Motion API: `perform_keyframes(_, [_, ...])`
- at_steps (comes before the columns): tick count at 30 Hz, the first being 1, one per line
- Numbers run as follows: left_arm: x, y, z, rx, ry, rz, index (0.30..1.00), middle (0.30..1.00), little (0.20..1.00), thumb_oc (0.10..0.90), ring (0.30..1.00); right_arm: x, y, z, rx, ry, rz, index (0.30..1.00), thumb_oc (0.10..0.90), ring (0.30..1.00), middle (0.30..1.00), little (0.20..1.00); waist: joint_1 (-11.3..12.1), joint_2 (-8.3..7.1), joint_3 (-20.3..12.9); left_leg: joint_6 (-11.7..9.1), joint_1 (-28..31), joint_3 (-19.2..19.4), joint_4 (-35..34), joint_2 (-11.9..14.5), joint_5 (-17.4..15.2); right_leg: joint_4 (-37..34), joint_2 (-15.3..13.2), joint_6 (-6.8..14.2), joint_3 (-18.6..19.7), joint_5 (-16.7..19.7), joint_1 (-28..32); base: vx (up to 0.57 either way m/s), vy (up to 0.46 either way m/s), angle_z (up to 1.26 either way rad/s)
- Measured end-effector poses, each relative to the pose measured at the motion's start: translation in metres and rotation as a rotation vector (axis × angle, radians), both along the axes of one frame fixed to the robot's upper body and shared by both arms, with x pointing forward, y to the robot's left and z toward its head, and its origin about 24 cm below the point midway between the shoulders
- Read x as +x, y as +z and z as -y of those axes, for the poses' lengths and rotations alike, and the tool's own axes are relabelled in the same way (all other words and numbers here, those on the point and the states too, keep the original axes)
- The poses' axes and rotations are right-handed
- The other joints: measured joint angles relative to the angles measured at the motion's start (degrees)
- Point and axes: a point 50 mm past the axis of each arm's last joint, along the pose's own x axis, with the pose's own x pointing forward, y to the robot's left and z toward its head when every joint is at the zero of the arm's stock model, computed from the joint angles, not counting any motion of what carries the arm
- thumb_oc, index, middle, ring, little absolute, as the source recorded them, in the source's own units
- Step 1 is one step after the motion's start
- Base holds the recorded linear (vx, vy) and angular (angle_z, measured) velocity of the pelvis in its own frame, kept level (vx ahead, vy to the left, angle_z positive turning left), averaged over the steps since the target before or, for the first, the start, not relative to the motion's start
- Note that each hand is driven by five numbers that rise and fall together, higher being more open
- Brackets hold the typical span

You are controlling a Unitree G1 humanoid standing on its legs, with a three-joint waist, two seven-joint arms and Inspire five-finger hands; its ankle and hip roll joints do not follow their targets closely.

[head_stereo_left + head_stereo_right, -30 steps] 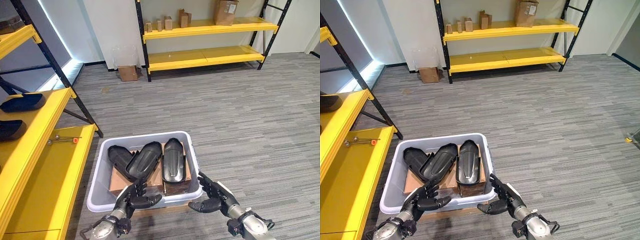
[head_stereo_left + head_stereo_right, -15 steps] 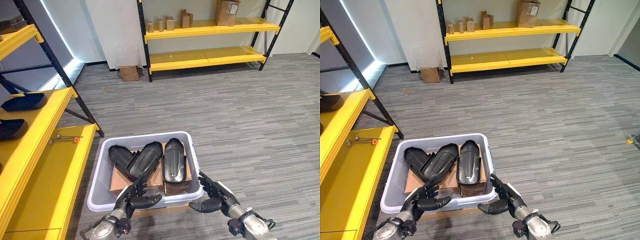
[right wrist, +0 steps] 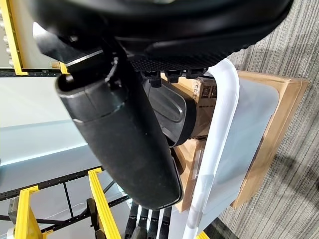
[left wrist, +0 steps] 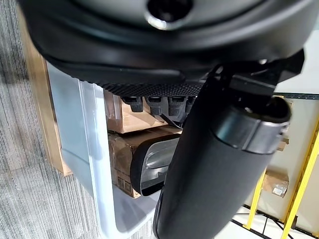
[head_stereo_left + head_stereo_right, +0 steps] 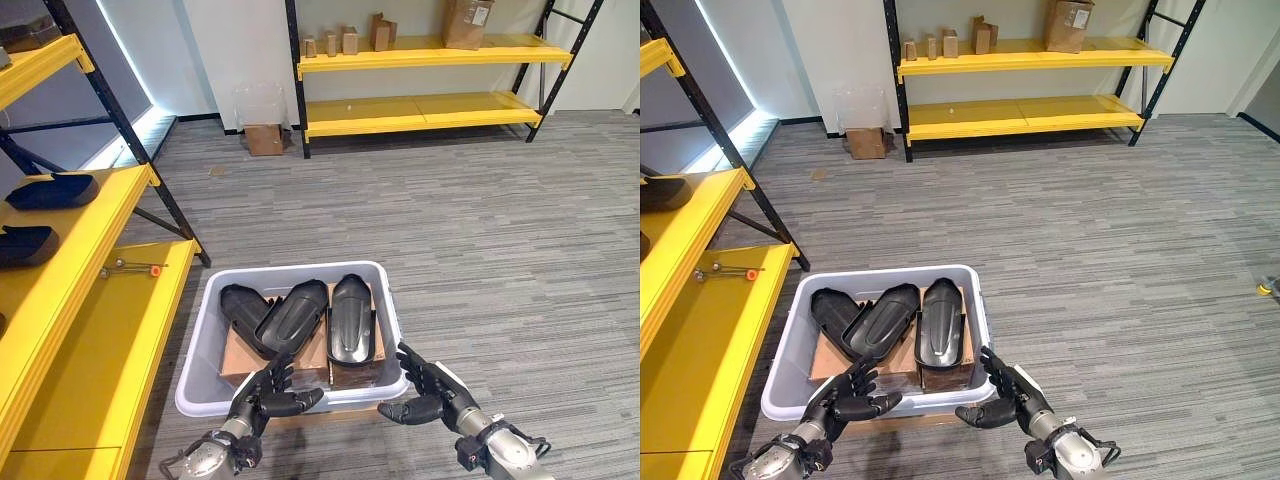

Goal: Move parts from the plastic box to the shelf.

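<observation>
A pale grey plastic box (image 5: 291, 271) sits on the carpet just in front of me, holding three long black moulded parts (image 5: 350, 320) laid over cardboard boxes. My left hand (image 5: 262, 392) hovers at the box's near rim, open with its fingers spread over the edge. My right hand (image 5: 432, 393) is open beside the near right corner, with its thumb pointing toward the box wall (image 3: 219, 124). A black part (image 4: 154, 159) shows past the left hand's fingers. The yellow shelf (image 5: 95, 330) stands to the left, with two similar black parts (image 5: 52, 190) on its upper level.
A flat brown board (image 3: 279, 124) lies under the box. An orange-handled tool (image 5: 135, 268) lies on the lower left shelf. A far yellow rack (image 5: 430, 108) carries cardboard boxes. A small carton (image 5: 265, 138) sits by it on the floor. Open grey carpet (image 5: 480, 240) stretches ahead and right.
The whole picture has shifted slightly as the camera moved. Both hands keep the same places by the box's near rim.
</observation>
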Motion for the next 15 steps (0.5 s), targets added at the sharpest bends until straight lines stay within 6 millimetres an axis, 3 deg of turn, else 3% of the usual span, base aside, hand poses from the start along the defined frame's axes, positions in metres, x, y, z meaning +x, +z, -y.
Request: perform_keyframes(15, [0.0016,0.0017,-0.0028,0.02,0.037,0.018,1.0,1.0,1.0,0.9,1.0,0.0001,0.0001,0.0,-0.001,-0.001,0.001,1.0,0.9,1.0,1.0,1.0,0.0,0.0,0.0,0.0,0.0,0.1,0.0,0.0,0.0,0.0,0.0,0.0,0.1,0.0,0.0,0.0,0.0,0.0])
